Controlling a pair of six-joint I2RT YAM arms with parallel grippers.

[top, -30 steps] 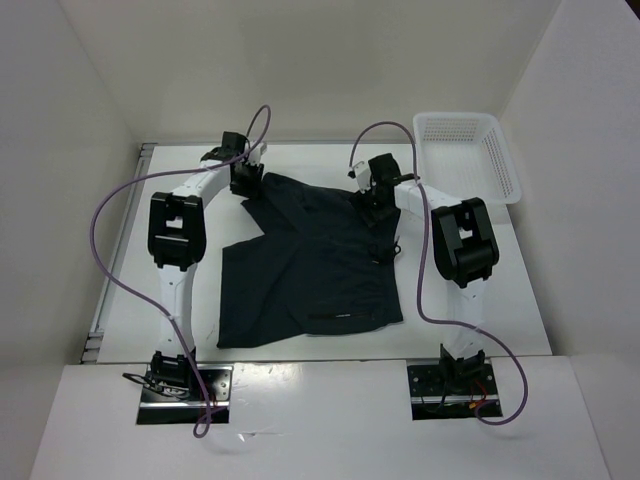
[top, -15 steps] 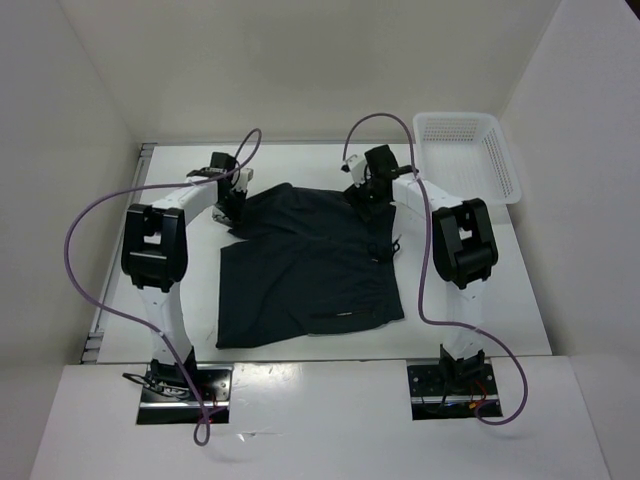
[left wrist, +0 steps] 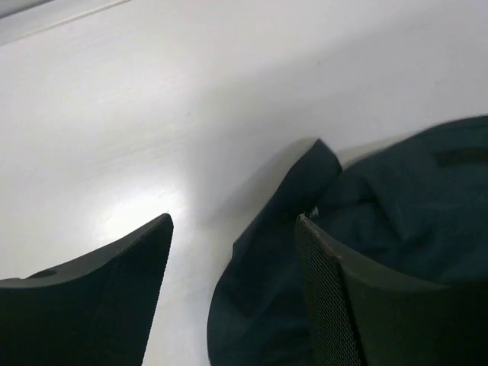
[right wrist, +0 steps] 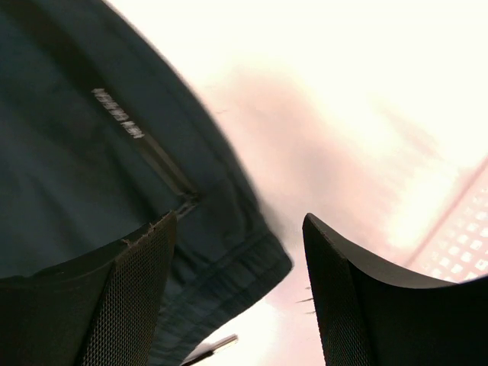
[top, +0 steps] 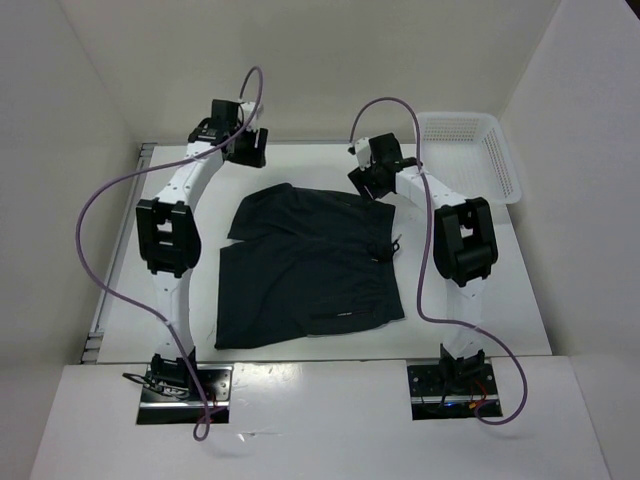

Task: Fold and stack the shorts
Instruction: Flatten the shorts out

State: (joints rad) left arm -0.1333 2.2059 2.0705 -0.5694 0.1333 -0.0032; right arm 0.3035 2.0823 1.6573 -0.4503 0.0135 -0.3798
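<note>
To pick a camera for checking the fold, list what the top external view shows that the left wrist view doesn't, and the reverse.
Only the top view: the whole shorts spread out, the basket at the far right, and the right arm. Only the left wrist view: the left gripper close up, its mesh-faced fingers open with nothing gripped between them. Both: dark shorts lying on the white table.

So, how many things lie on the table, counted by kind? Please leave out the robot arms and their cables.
dark shorts: 1 pair
white basket: 1
Total: 2
</note>
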